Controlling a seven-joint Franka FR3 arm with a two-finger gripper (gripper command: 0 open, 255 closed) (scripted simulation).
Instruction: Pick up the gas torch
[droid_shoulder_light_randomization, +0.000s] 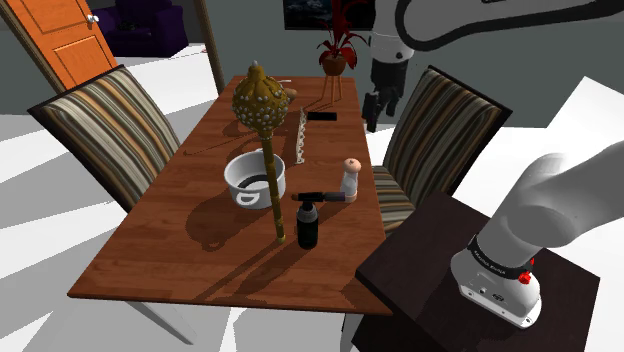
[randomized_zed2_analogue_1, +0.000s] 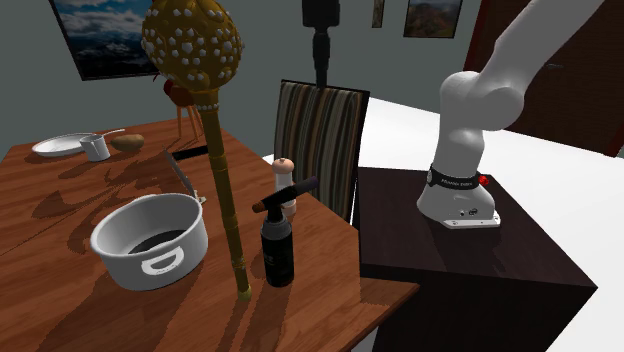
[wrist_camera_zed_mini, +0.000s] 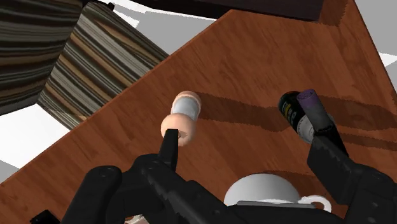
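The gas torch (droid_shoulder_light_randomization: 308, 222) is a black canister with a dark angled nozzle on top, standing upright near the table edge closest to the stand. It also appears in the second exterior view (randomized_zed2_analogue_1: 277, 246) and beside one finger in the wrist view (wrist_camera_zed_mini: 298, 113). My black gripper (droid_shoulder_light_randomization: 383, 112) hangs high above the far chair, well away from the torch, and is seen at the top of the second exterior view (randomized_zed2_analogue_1: 322, 58). In the wrist view the gripper (wrist_camera_zed_mini: 245, 137) is open, its fingers wide apart with nothing between them.
On the wooden table (droid_shoulder_light_randomization: 190, 255) stand a tall golden studded mace (droid_shoulder_light_randomization: 262, 100), a white pot (droid_shoulder_light_randomization: 254, 182) and a small tan-topped shaker (droid_shoulder_light_randomization: 349, 180) just behind the torch. Striped chairs (droid_shoulder_light_randomization: 435, 130) flank the table. A plate and small pan (randomized_zed2_analogue_1: 75, 146) lie at the far end.
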